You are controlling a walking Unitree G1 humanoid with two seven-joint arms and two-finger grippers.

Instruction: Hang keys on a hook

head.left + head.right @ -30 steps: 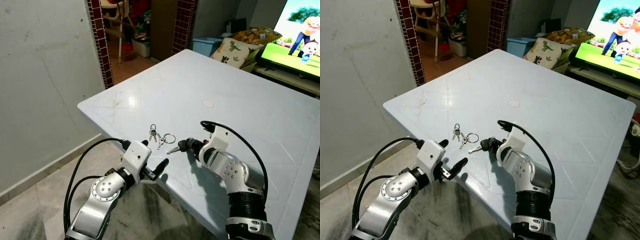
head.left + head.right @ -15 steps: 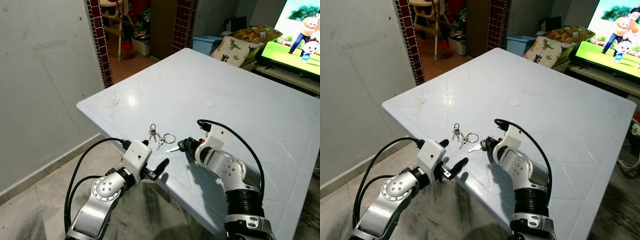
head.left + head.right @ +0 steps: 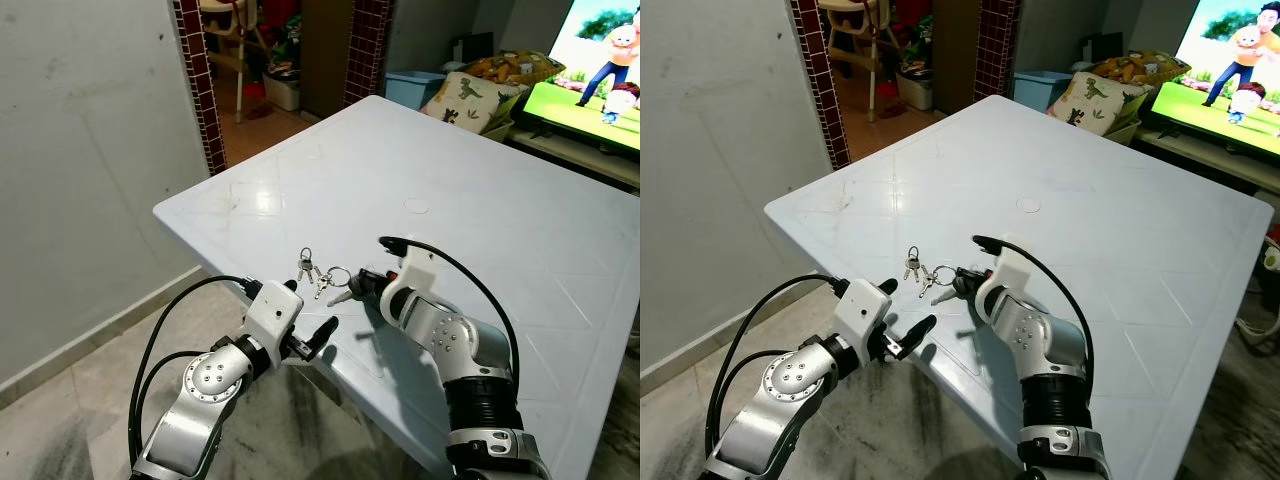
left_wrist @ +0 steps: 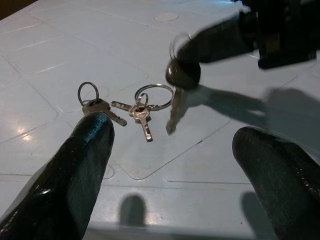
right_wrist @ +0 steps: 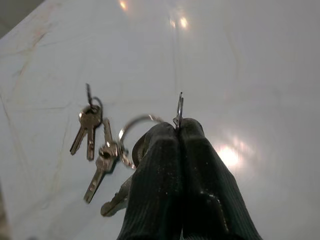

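1. The keys (image 3: 318, 274) are seen on the white table (image 3: 470, 200), near its front-left edge, spread as a small bunch with several rings.
2. In the left wrist view, 1 small ring with a key (image 4: 95, 102) lies apart to one side, not joined to a larger ring (image 4: 152, 96) carrying more keys.
3. 1 key (image 4: 175, 112) is seen hanging tilted under the right gripper's tip, its lower end at or just above the table; contact cannot be told.
4. The right gripper (image 5: 179, 131) is pressed closed, its 2 black fingers (image 5: 200, 165) pinched on a thin metal ring (image 5: 179, 107) standing edge-on between the tips.
5. In the head views the right gripper (image 3: 362, 284) is placed low over the table, just beside the large ring, forearm angled in from the right.
6. The left gripper (image 3: 310, 335) is held at the table's front edge, just below the keys, fingers (image 4: 82, 165) spread wide and holding nothing.
7. A faint round mark (image 3: 416, 207) is seen further back on the table.
8. A grey wall (image 3: 90, 150), a tiled floor (image 3: 70, 400), a doorway with brick-red trim (image 3: 195, 80), a dinosaur cushion (image 3: 470, 100) and a lit TV screen (image 3: 600, 60) are seen around.
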